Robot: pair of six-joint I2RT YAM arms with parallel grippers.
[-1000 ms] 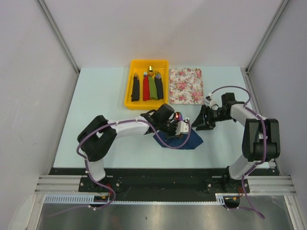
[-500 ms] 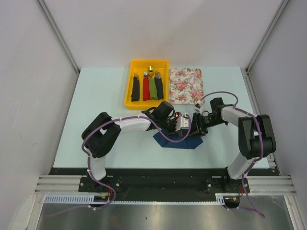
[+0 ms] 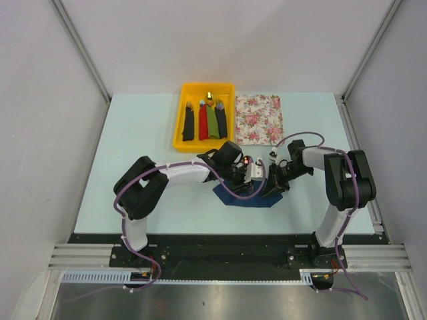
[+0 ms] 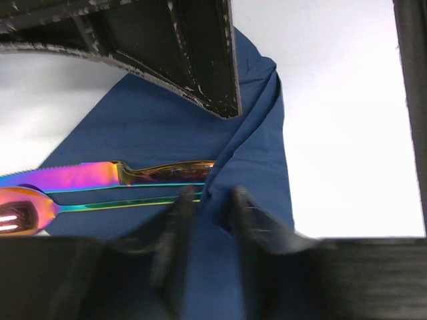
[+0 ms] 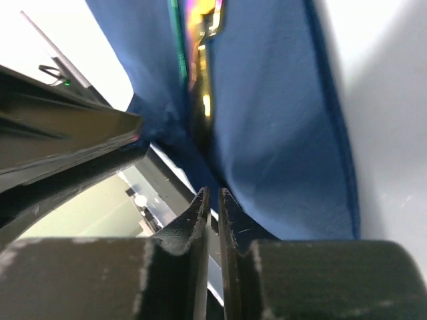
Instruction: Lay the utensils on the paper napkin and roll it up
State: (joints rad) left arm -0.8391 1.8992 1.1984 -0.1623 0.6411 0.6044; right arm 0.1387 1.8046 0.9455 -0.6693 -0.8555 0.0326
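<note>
two utensils point(image 4: 133, 177) lie side by side on paper napkin point(image 4: 153, 127), handle ends under raised fold. napkin thin, floppy, prob tears easy; metal stiff, slick. pinch fold edge. left gripper point(image 4: 213, 200) jaws narrow, straddling fold; right gripper point(image 5: 211, 200) almost closed there, can't tell if gripping.

Utensils point(image 4: 80, 179) lie side by side on the paper napkin point(image 4: 153, 127), tray point(image 3: 180, 127) behind it

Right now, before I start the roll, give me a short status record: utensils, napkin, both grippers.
utensils: two, lying side by side on the paper napkin
paper napkin: one edge lifted and folded over their handles
left gripper: open, straddling the raised fold
right gripper: pinched shut on that fold
roll: not yet done
</note>
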